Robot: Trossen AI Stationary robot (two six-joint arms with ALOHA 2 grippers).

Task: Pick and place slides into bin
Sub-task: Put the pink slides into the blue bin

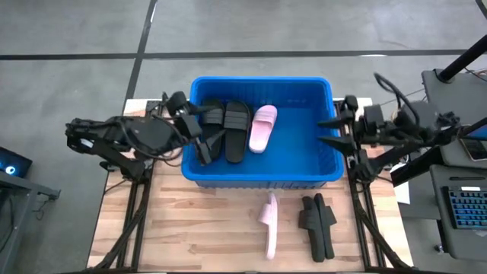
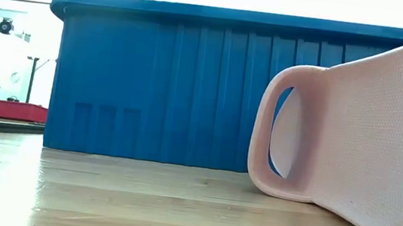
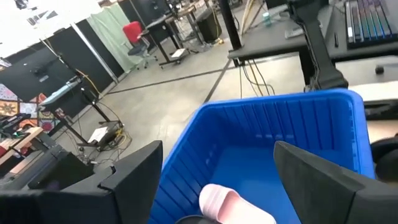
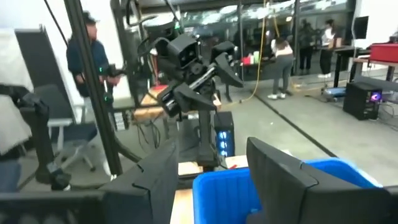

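now my left gripper point(image 1: 204, 131) hangs spread and empty over the bin point(image 1: 319, 173), my right gripper point(image 1: 335, 131) spread at its rim, and the pink slide point(image 1: 269, 224) and black slides point(image 1: 318, 224) left on the table look light, bendy — best pinched by the strap.

Three slides point(image 1: 236, 129) in bin point(image 1: 304, 99)

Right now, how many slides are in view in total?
6: two black and one pink in the bin; one pink and two black on the table. Others may be hidden.
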